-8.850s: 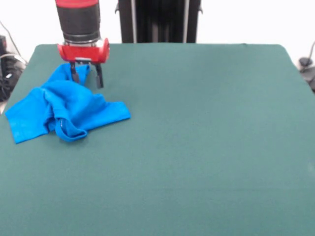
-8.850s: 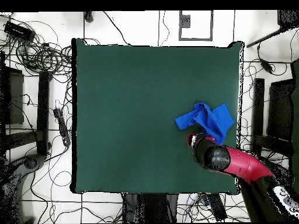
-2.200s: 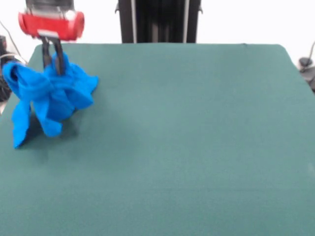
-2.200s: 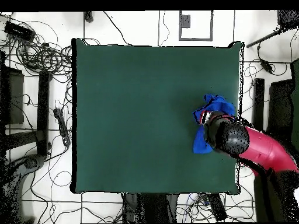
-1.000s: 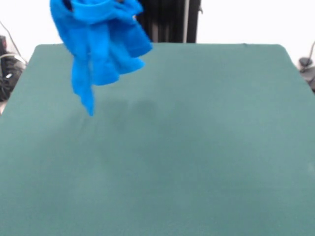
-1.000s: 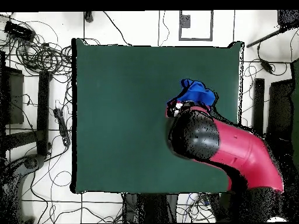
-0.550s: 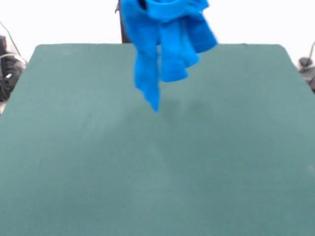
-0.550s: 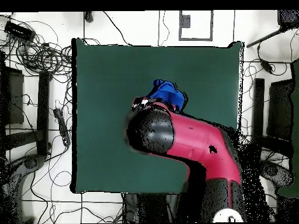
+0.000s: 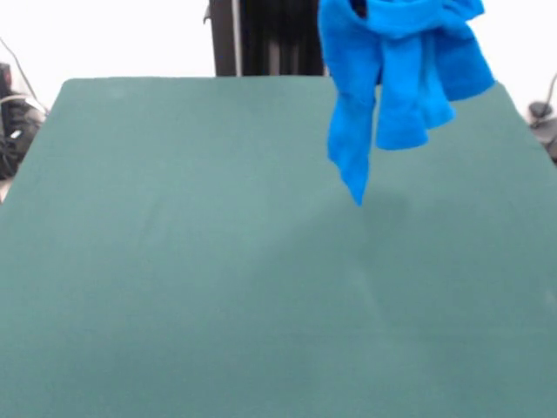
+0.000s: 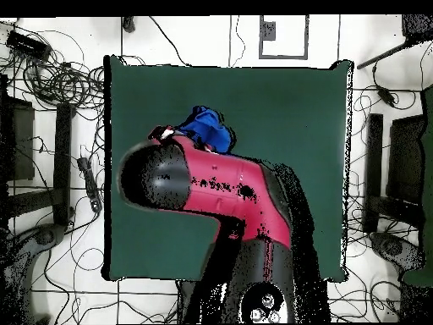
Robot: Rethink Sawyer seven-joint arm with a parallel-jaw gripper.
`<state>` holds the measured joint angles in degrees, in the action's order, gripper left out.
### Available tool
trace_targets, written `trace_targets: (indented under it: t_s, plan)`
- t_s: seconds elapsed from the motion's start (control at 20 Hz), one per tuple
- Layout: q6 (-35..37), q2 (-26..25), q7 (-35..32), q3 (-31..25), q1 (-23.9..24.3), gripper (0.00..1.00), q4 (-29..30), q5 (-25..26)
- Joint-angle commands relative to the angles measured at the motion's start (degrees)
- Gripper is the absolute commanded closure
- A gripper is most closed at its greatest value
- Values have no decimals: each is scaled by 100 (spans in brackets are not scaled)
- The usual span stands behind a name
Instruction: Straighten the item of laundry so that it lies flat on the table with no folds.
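Here there is one shirt, one table and one arm. The shirt, bright blue and bunched into hanging folds, is in the air above the table, with its lowest strip tapering to a point clear of the felt and a faint shadow beneath it. From above, a small blue bundle of it peeks out just past the arm's rounded end, over the table's middle region toward the side far from the base. The table is dark green, wide and otherwise bare; around it lie a pale tiled floor, tangled black cables and dark stands. The shirt's top runs off the upper edge of the front view, and the claw is closed on the shirt. No print or lettering can be made out.
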<state>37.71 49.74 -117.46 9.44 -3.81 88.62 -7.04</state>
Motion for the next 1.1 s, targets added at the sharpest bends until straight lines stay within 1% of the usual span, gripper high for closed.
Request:
trace_targets:
  t_s: [0.05, 0.2, 0.4, 0.65, 0.75, 0.9, 1.1]
  plan:
    - [464, -752, -1963, 138, -324, 100, -366, -298]
    - [251, -926, -2009, 124, -382, 100, -383, -299]
    - [-229, -1118, -1691, -32, -219, 100, -71, -217]
    - [-1288, -1609, -1634, -252, -31, 100, 219, -196]
    - [-1520, -1735, -1630, -296, -23, 100, 240, -199]
    - [-1801, -1798, -1568, -392, 19, 100, 368, -215]
    - [-2061, -1695, -1230, -645, 297, 100, 701, -137]
